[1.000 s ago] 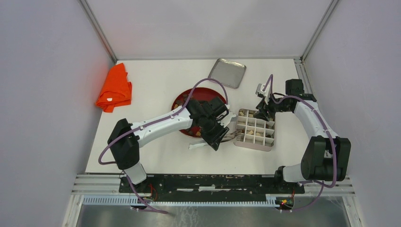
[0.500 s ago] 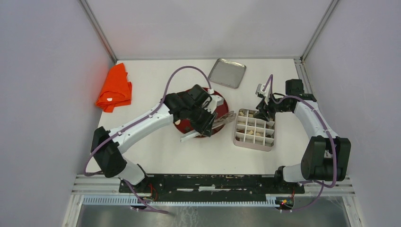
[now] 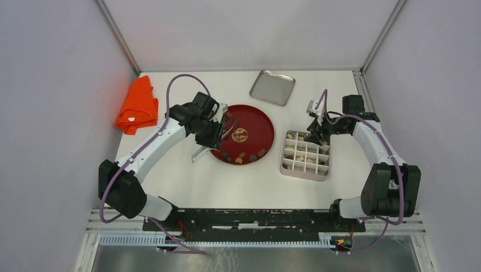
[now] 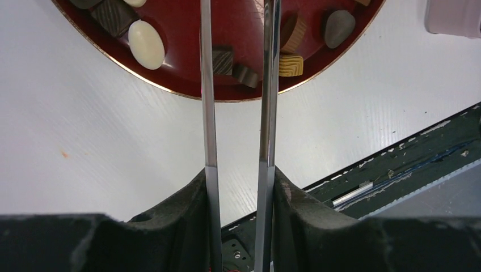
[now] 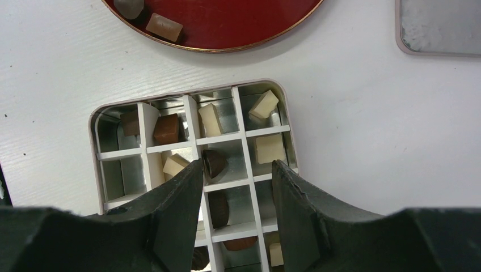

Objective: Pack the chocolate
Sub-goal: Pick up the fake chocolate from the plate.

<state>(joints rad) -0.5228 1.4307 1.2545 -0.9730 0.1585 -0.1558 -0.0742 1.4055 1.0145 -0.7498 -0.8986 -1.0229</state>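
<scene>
Left gripper [image 4: 238, 190] clamps tongs [image 4: 205, 85]; right gripper [image 5: 237, 170] hangs spread. Chocolate pieces [image 4: 146, 44] on red plate [image 4: 178, 34] look light, rigid and slick; pinch across flat sides.

The left arm [image 3: 150, 148] rises from the left of the worktop's near edge and stretches diagonally toward the far edge, its forearm angled inward to left of centre. The left gripper [image 3: 214, 131] points mostly down, its black padded jaws pressed against the outer sides of thin metal tongs [image 4: 208, 113], whose two blades stand slightly apart. The right arm [image 3: 371, 141] climbs along the right edge from the near right corner, bends at the elbow short of the far right corner and turns back inward. The right gripper [image 5: 237, 167] points down, jaws parted and holding nothing.
</scene>
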